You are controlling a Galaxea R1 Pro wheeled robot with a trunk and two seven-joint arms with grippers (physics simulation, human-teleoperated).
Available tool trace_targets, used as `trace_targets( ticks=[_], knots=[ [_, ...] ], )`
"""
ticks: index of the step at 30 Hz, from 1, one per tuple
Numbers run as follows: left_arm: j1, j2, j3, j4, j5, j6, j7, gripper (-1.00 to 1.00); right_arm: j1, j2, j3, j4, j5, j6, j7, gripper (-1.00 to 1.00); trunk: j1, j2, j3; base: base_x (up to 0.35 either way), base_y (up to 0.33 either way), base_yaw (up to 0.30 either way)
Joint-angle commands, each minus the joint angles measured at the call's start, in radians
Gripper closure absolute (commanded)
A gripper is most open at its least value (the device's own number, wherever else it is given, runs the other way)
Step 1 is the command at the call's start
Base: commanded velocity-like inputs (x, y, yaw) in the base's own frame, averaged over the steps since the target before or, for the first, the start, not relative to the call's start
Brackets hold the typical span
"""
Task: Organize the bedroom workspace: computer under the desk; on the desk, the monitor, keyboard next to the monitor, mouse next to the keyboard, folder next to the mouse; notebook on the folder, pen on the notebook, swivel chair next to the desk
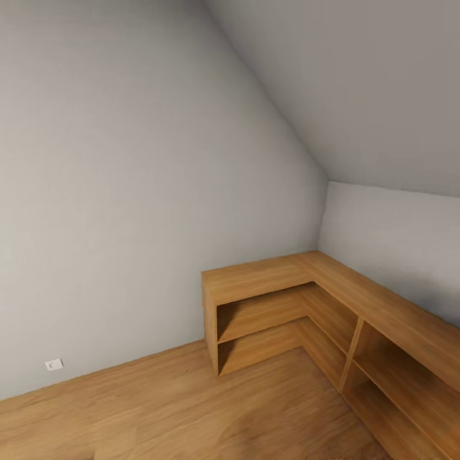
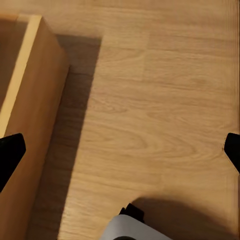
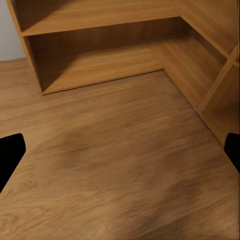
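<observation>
Pale bedroom (image 1: 128,160) corner, wood floor (image 1: 160,409), L-shaped shelf (image 1: 287,300); both hands (image 2: 120,150) (image 3: 120,150) spread wide, empty.

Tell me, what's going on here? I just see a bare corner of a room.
Nothing is being handled right now. The robot faces a corner under a sloped ceiling, where a low wooden L-shaped shelf unit stands on the wood floor. Its shelves that can be seen hold nothing. Both wrist cameras look down at the floor, with each gripper's dark fingertips spread wide at the picture edges, holding nothing. A small white wall socket sits near the floor.
</observation>
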Motion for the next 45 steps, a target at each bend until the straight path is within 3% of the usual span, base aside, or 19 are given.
trace_targets(
  ticks=[1, 24, 45],
  knots=[
    [0.000, 0.001, -0.009, -0.002, 0.005, -0.002, 0.007, -1.00, -0.001, 0.000, 0.009, 0.001, 0.000, -0.002, -0.008, -1.00, 0.001, -0.001, 0.000, 0.172, 0.000, -0.253],
    [0.000, 0.001, -0.009, -0.001, 0.005, -0.002, 0.007, -1.00, -0.001, 0.000, 0.010, 0.003, 0.002, -0.002, -0.008, -1.00, 0.001, -0.001, 0.008, 0.298, 0.000, -0.253],
    [0.000, 0.001, -0.009, -0.001, 0.005, -0.002, 0.007, -1.00, -0.001, -0.001, 0.011, 0.003, 0.002, -0.002, -0.007, -1.00, 0.001, -0.001, 0.017, 0.035, 0.006, -0.259]
  ],
)
